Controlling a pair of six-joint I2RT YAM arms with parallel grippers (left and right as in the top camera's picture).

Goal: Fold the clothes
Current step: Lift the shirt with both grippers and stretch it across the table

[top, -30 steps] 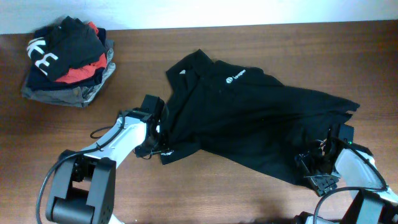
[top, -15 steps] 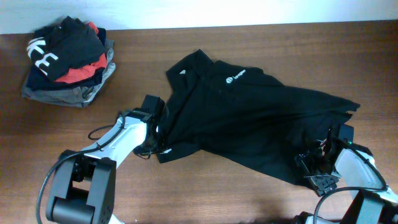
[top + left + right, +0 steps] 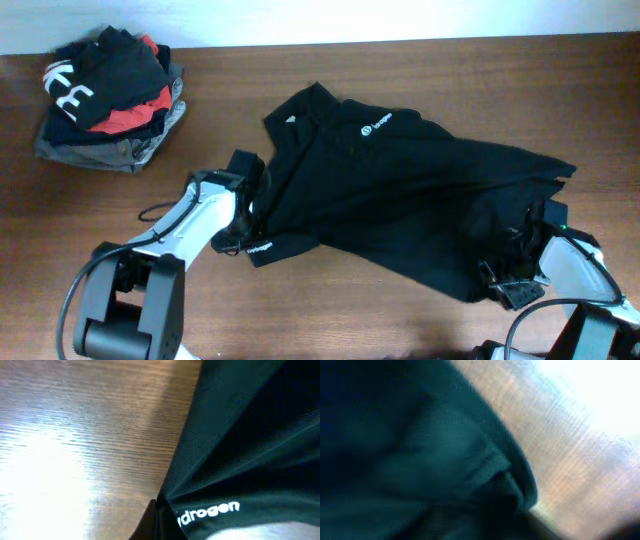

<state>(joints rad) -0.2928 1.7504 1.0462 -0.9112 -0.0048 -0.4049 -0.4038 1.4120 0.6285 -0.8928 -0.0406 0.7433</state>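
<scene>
Overhead: left arm [image 3: 190, 222] low, left fingers [image 3: 148, 522] clamped on black top [image 3: 400, 190]; right fingers [image 3: 497, 272], spread unclear.

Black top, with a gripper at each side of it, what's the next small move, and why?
Probably close the right gripper firmly on the top at its right edge. The left gripper is shut on the left edge by the white lettering, but the blurred right wrist view shows no clear grip.

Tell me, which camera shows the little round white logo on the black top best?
The overhead view. There the round logo sits in plain sight on the chest of the black top. The left wrist view shows only white lettering at the cloth's edge, and the right wrist view shows just blurry dark fabric, no logo.
</scene>
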